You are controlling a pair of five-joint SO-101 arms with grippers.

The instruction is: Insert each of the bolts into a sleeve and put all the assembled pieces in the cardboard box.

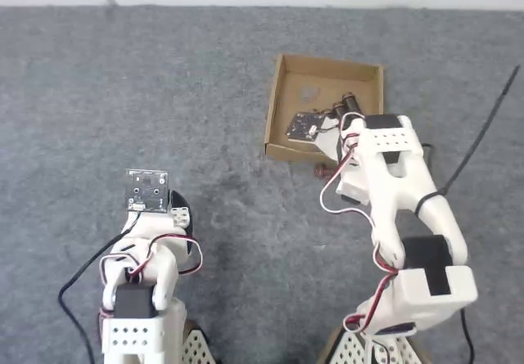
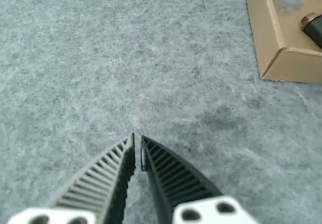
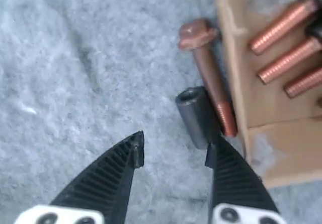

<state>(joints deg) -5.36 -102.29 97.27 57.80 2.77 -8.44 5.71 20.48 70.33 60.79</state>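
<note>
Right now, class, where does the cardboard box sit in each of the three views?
High view: cardboard box right of centre, toward the far edge.
Left wrist view: box corner far beyond the left gripper.
Right wrist view: box wall close beside the right gripper, alongside a loose bolt.
Shared landmark: grey felt.

The left gripper [image 2: 137,139], jaws almost touching, hangs over grey carpet [image 2: 100,58], the cardboard box [image 2: 259,27] farther off.

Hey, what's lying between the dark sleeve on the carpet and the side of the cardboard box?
The loose brown bolt lies there, alongside the sleeve and just outside the cardboard box wall; the right wrist view shows it.
</note>
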